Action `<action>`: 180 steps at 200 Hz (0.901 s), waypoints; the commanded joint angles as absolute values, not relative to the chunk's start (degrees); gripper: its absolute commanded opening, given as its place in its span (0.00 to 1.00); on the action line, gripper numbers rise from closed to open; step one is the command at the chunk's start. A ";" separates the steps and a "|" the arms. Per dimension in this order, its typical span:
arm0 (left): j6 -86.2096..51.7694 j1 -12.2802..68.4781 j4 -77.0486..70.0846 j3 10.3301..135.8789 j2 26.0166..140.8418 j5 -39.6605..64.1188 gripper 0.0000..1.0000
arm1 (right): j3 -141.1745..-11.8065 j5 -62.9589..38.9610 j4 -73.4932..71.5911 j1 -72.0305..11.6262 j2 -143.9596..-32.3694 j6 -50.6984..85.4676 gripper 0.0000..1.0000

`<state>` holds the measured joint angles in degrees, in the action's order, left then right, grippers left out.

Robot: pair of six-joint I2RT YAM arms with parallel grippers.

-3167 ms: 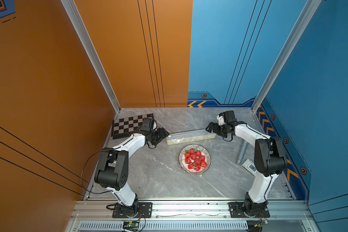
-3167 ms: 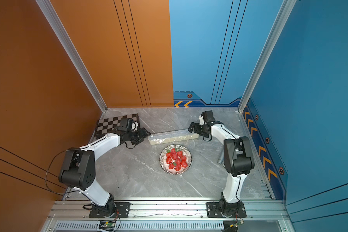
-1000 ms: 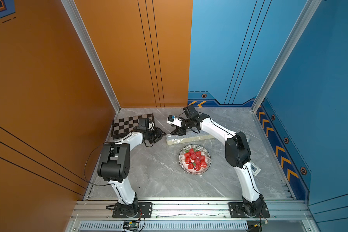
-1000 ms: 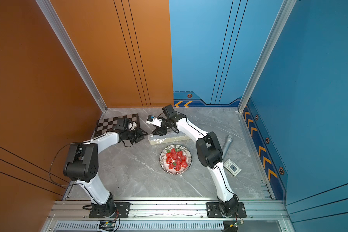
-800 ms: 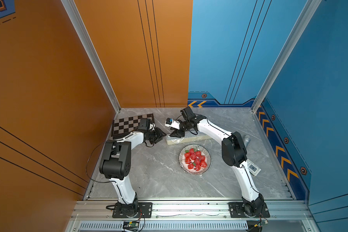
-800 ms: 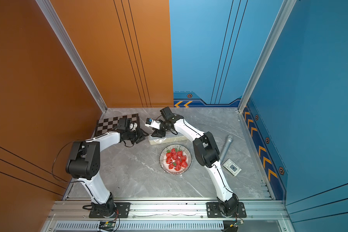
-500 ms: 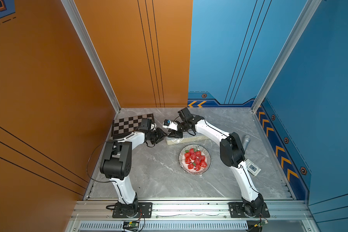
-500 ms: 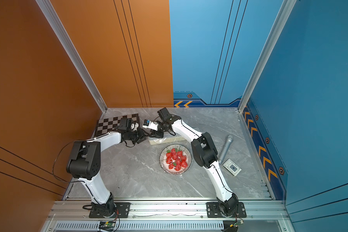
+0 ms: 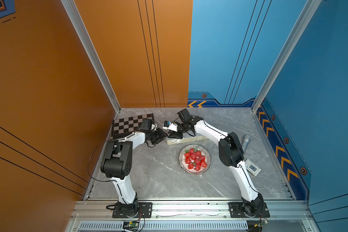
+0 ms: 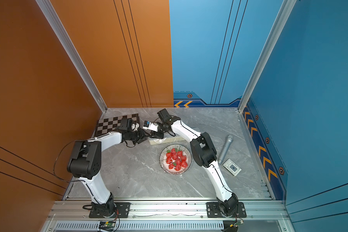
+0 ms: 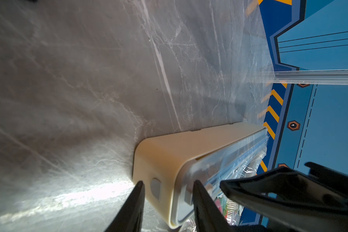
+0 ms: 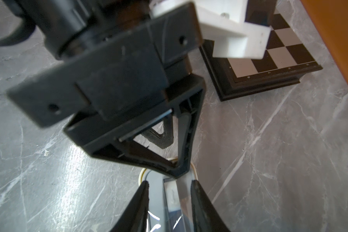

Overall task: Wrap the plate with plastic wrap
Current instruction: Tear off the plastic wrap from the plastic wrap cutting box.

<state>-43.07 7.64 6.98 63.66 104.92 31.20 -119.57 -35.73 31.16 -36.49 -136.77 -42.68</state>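
The plate (image 9: 207, 155) of red strawberries sits mid-table, and glossy plastic wrap (image 9: 189, 169) glints over the fruit. Just behind it lies the cream dispenser box (image 9: 197, 138) with a clear lid. My left gripper (image 9: 164, 136) reaches in slanting down at the box's left end. In the left wrist view that end (image 11: 155, 160) fills the gap of the left gripper (image 11: 167, 182). My right gripper (image 9: 175, 135) comes down on the same end from above. In the right wrist view the right gripper (image 12: 170, 181) straddles the lid (image 12: 157, 192) across its width. Crinkled wrap (image 11: 247, 170) shows along the lid.
A chequered board (image 9: 129, 125) lies at the back left, close behind the left wrist. A grey cylinder (image 10: 225, 148) and a small white card (image 10: 232, 167) lie right of the right arm. Orange and blue walls close in three sides.
My right gripper has travelled along the box from its right end to its left end, and its jaws have narrowed over the last few seconds. The left gripper has stayed at the box's left end.
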 commanded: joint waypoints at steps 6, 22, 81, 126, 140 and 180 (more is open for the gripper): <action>-42.82 7.95 6.33 62.53 106.19 31.43 0.40 | -121.20 -34.41 33.75 -36.74 -138.14 -44.01 0.36; -42.80 8.00 6.33 62.25 106.17 31.29 0.39 | -121.28 -34.28 33.75 -36.75 -138.33 -44.12 0.34; -42.54 8.00 6.33 61.61 106.10 30.94 0.37 | -121.46 -33.75 33.75 -36.87 -138.87 -44.11 0.28; -42.23 8.00 6.33 60.82 106.33 30.33 0.37 | -121.46 -33.62 33.75 -36.76 -138.82 -44.04 0.25; -42.19 8.00 6.33 60.65 106.34 30.15 0.37 | -121.62 -34.17 33.75 -36.66 -138.69 -43.65 0.26; -42.10 8.00 6.33 60.64 106.43 30.14 0.37 | -122.77 -36.37 33.74 -36.38 -137.87 -41.71 0.30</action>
<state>-43.05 7.62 4.86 61.91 104.95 31.11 -120.33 -34.46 31.75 -36.47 -138.30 -42.85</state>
